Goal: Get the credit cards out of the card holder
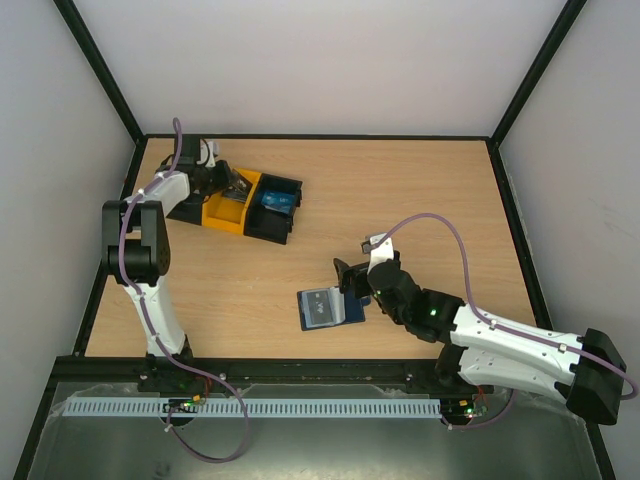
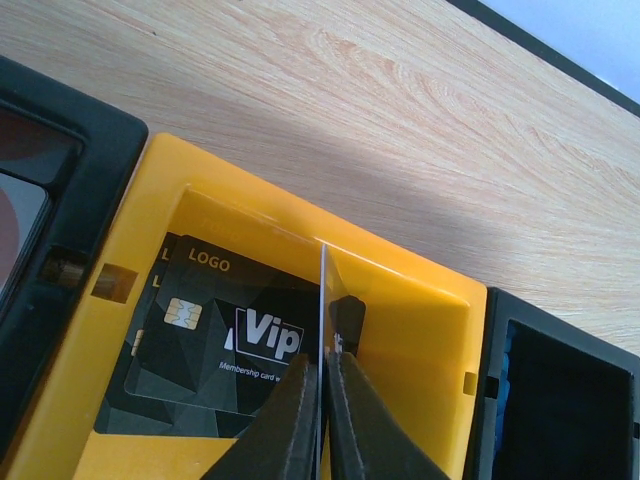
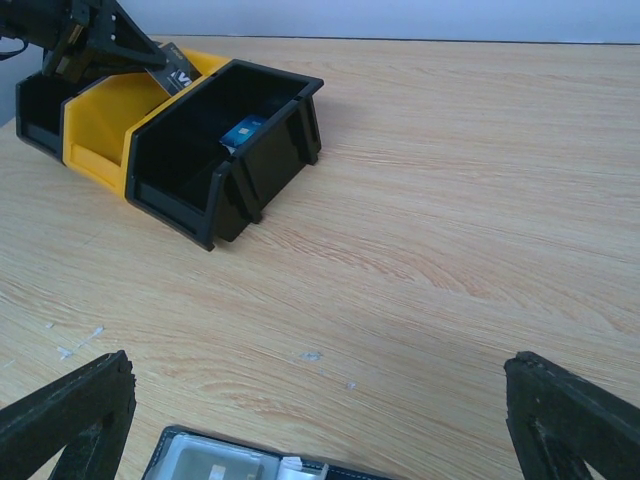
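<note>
Left wrist view: the left claw pinches a thin credit card edge-on over the yellow bin, where a black VIP card lies flat. Well apart, the right claw hovers wide open and empty well above the table near the card holder.

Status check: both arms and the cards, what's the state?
Left gripper shut on a card over the yellow bin, black cards inside. Right gripper wide open by the card holder, which lies open on the table. Nothing blocking.
</note>
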